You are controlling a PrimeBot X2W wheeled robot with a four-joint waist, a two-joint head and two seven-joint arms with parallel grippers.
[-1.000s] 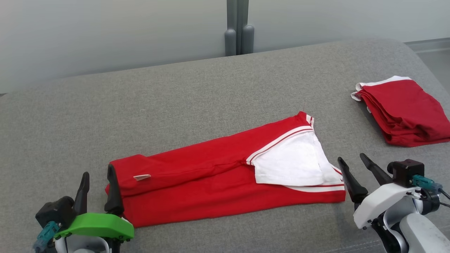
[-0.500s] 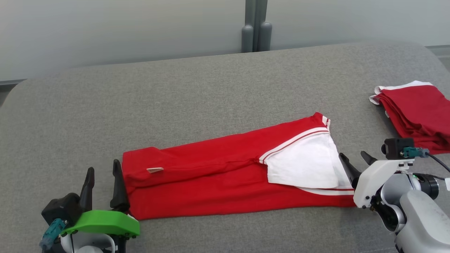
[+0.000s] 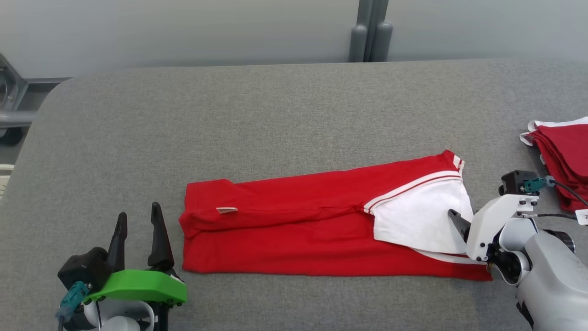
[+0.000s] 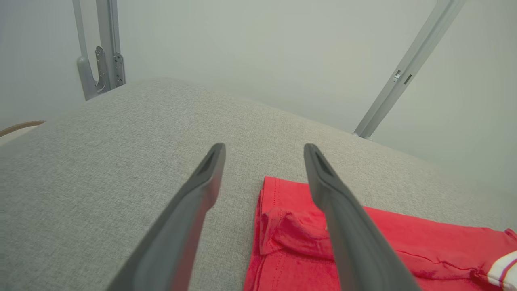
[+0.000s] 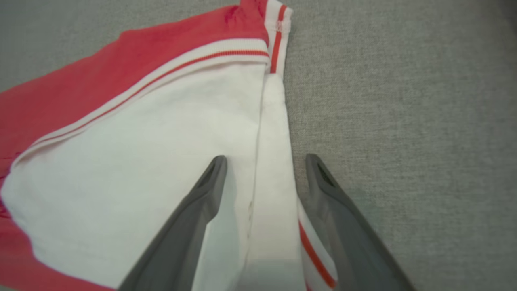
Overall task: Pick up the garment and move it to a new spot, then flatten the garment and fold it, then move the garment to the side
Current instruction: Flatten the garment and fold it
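Note:
The red garment [image 3: 294, 230], folded into a long strip with a white, red-striped end, lies flat on the grey padded surface [image 3: 275, 115]. My left gripper [image 3: 138, 211] stands open just left of the garment's left end, holding nothing. In the left wrist view the open left gripper [image 4: 264, 147] points over that red end [image 4: 291, 234]. My right gripper [image 3: 464, 216] is at the white right end, one finger partly hidden by the wrist. In the right wrist view the right gripper [image 5: 264, 157] is open, straddling the garment's white edge [image 5: 141, 133].
A stack of folded red garments [image 3: 562, 156] lies at the far right edge of the surface. Grey posts [image 3: 370, 41] stand behind the back edge and a metal frame [image 3: 9, 101] is at the far left. Bare surface stretches behind the garment.
The head camera has turned, shifting the whole picture rightward. My right gripper has moved in over the garment's white end. My left gripper now stands slightly apart from the left end.

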